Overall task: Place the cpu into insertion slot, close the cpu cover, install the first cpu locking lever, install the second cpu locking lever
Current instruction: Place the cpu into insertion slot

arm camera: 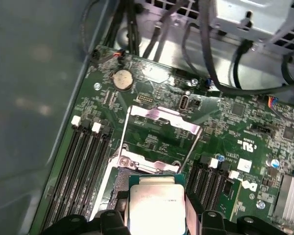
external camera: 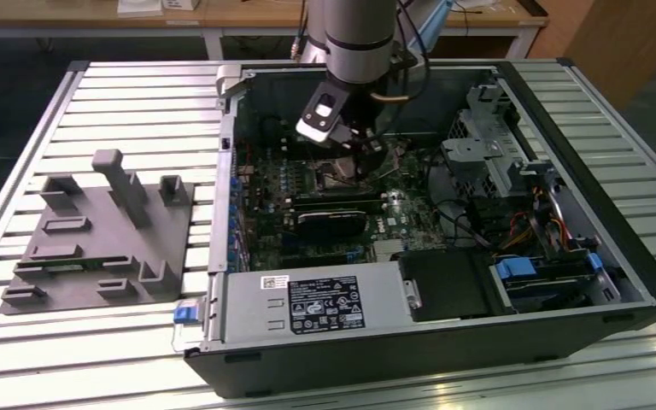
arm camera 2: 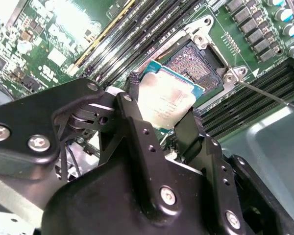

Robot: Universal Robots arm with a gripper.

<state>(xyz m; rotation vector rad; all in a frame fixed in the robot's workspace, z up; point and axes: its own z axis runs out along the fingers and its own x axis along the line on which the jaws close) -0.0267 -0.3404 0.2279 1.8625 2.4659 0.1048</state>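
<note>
Gripping the small, flat, square cpu [arm camera 2: 169, 100] with its pale silvery metal face, the black two-fingered gripper [arm camera 2: 159, 104] is clenched on the chip's opposite edges, with one black finger [arm camera 2: 137, 122] pressed to each side. In the second wrist view the cpu lies right between the fingertips, tilted over the near corner of the insertion slot [arm camera 2: 198, 61], a square dark socket with a silvery metal rim. Much of the socket's pin field shows bare beyond the chip, so the cpu is not seated. Whether its far edge touches the rim is hard to tell from this angle.

In the first wrist view the cpu cover [arm camera: 161, 117], a thin silvery metal frame with a cut-out middle, stands swung open on the slot's far side, away from the gripper. The green circuit board [arm camera: 235, 142] surrounds the slot, and long black memory slots [arm camera: 83, 156] run along both sides of it. A round silvery coin battery [arm camera: 121, 78] sits beyond the cover.

In the exterior view the grey robot arm [external camera: 357, 34] reaches down into the open black computer case [external camera: 419, 367], which lies on a slatted metal table [external camera: 134, 94]. A grey moulded fixture [external camera: 100, 231] rests on the table at the exterior view's left, apart from the case.
</note>
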